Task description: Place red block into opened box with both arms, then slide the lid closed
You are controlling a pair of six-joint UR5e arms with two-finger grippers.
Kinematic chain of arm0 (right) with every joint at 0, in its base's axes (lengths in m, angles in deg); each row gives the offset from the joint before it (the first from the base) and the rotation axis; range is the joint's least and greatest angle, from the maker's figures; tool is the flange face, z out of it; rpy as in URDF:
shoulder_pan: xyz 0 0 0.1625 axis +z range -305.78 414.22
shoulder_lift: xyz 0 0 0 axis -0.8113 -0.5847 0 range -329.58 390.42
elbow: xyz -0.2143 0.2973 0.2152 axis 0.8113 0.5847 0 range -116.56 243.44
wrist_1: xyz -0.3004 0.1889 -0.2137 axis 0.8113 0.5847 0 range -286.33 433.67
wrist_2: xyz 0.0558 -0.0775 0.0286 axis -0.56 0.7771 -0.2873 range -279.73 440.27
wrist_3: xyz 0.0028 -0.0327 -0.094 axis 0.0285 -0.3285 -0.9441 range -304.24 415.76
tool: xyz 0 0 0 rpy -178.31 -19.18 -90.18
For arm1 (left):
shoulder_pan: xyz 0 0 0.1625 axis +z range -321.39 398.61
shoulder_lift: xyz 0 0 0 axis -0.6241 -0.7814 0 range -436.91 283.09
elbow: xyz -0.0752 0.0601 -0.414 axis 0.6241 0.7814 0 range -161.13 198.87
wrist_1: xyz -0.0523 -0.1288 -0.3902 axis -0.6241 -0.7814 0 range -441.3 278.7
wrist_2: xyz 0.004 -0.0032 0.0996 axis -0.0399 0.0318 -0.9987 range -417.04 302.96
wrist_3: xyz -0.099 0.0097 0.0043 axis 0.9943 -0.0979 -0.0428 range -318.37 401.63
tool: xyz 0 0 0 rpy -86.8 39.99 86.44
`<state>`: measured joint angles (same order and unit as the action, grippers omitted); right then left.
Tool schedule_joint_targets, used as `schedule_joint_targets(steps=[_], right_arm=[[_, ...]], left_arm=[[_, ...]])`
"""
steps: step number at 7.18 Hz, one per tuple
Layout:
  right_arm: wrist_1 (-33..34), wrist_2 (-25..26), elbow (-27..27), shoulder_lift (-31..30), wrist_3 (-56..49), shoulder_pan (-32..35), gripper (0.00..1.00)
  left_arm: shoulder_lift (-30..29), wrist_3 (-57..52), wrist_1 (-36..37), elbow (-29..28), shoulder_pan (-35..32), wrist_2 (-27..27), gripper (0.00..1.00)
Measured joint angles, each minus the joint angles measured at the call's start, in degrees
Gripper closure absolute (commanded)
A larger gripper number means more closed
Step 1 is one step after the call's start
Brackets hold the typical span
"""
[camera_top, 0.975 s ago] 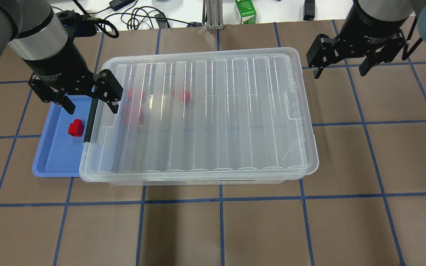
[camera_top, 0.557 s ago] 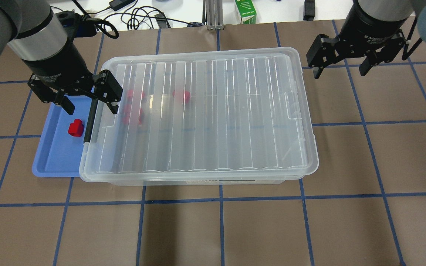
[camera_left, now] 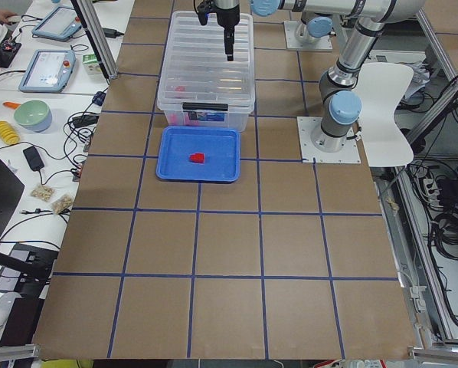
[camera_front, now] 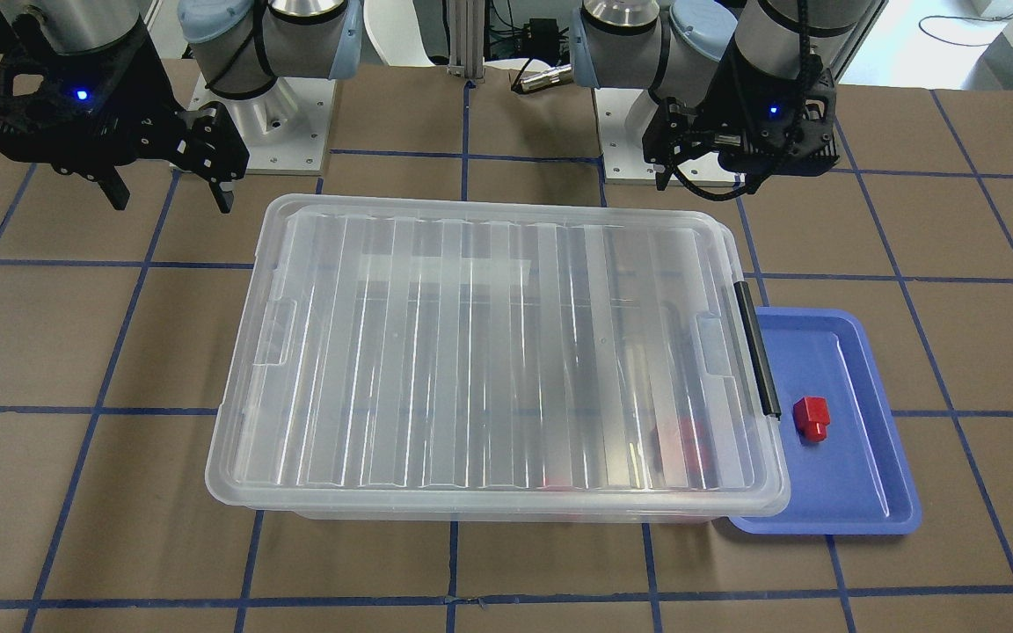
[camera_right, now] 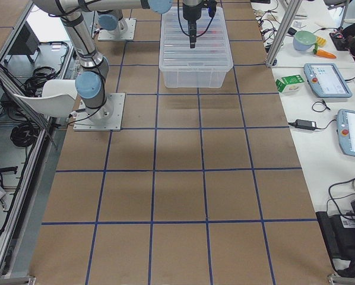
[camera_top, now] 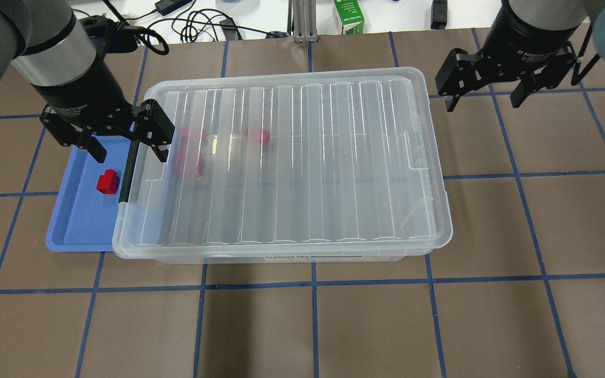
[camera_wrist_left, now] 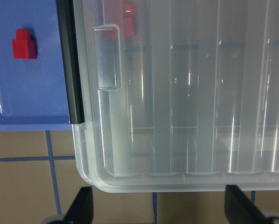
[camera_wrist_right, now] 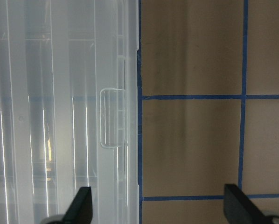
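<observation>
Facing the robot, you see the lid (camera_front: 489,352) lying over the box (camera_front: 506,515), while one red block (camera_front: 811,418) sits outside it in the blue tray (camera_front: 858,501). From overhead, your left gripper (camera_top: 129,152) hangs spread wide and empty above the black strip (camera_top: 126,178). Your right gripper (camera_top: 482,102) is equally spread and empty beside the lid's opposite end. The left wrist view shows other red pieces (camera_wrist_left: 125,18) beneath the lid.

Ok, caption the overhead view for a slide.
Lid on box, red block in blue tray, left gripper and right gripper open near the box's ends.
</observation>
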<state>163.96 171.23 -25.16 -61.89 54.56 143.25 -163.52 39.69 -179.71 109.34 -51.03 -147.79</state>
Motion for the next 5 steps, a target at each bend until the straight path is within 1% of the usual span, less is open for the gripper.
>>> schedule_joint_targets(steps=[5], right_arm=[[0.71,-0.13,-1.05,0.26,-0.14,0.00,0.00]], left_arm=[[0.38,-0.16,-0.22,0.22,0.03,-0.03,0.00]])
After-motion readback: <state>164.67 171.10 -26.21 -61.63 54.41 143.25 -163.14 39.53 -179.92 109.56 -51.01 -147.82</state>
